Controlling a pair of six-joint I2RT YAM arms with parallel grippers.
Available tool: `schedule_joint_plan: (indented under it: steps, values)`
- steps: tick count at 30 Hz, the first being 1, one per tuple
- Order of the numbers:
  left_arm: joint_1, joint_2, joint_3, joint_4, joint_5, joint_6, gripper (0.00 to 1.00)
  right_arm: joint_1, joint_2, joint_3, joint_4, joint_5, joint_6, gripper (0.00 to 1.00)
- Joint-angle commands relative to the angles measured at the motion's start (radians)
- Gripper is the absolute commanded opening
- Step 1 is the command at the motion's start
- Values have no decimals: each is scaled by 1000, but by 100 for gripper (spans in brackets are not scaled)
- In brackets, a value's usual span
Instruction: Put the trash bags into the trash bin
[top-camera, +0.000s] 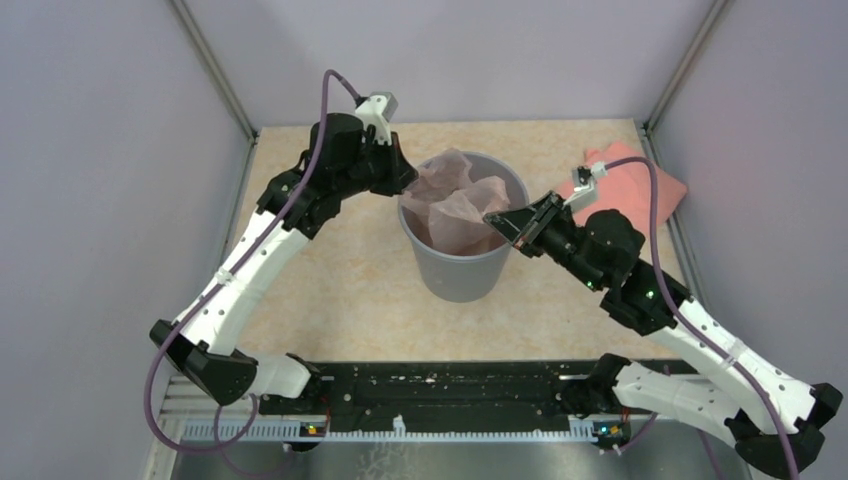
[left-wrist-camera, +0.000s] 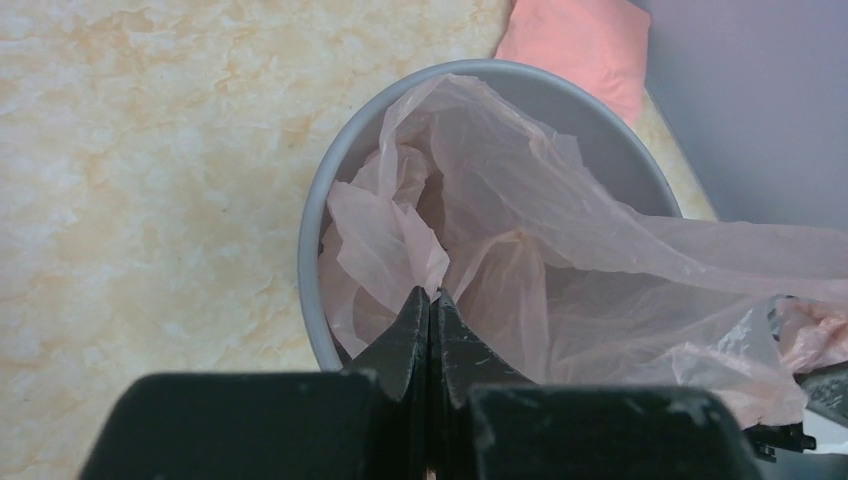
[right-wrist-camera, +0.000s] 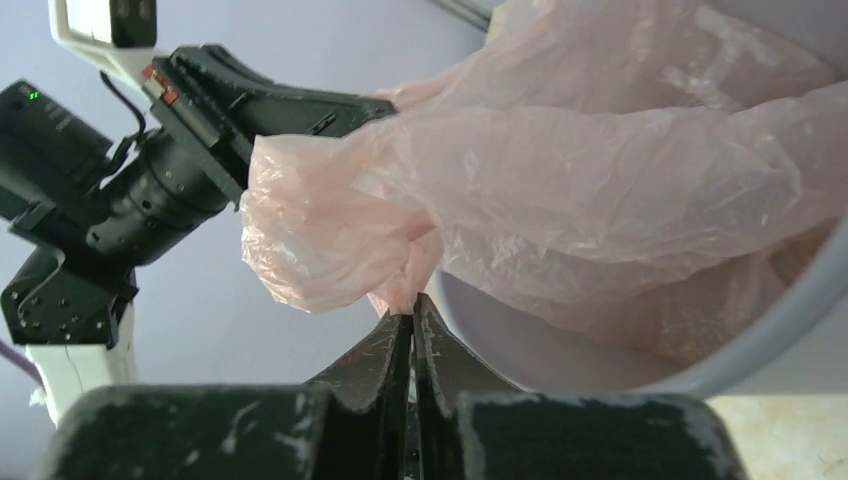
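Right fingers (right-wrist-camera: 398, 335): closed to a sliver, pinching a bunched fold of the trash bag (right-wrist-camera: 560, 180) just above the near rim of the trash bin (top-camera: 460, 275). Tips sit at the bin's right rim in the top view, pointing in toward its centre. Wrist is roughly level. Right arm (top-camera: 700, 340) runs from its base at bottom right, elbow out to the right, forearm angled up-left to the bin.

Left fingers (left-wrist-camera: 412, 325): fully closed, tips together and against the bag film just inside the bin's left rim. Some film is caught between them. Wrist is pitched down over the rim. Left arm (top-camera: 250, 260) extends from its base at bottom left, long diagonal up-right, wrist folded back toward the bin.

Bag: mostly inside the bin, crumpled, and standing above the rim. One sheet stretches across the opening toward the right fingers, and a loose lump hangs at that pinch.

Bin is upright on the tabletop (top-camera: 340, 280), between the two wrists. The salmon-pink folded bundle (top-camera: 645, 185) lies at far right, behind the right wrist, apart from the bin.
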Motion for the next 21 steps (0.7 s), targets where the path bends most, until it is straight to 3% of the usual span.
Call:
schedule_joint_plan:
  steps: [1, 13, 21]
  values:
    - [-5, -50, -2, 7, -51, 2, 0, 9, -54, 111, -152, 123, -109, 0]
    - [18, -75, 59, -135, -314, 68, 0, 8, -76, 302, -667, 267, -364, 0]
    - [159, -86, 4, -187, -270, 82, 0, 8, -92, 342, -923, 280, -400, 0]
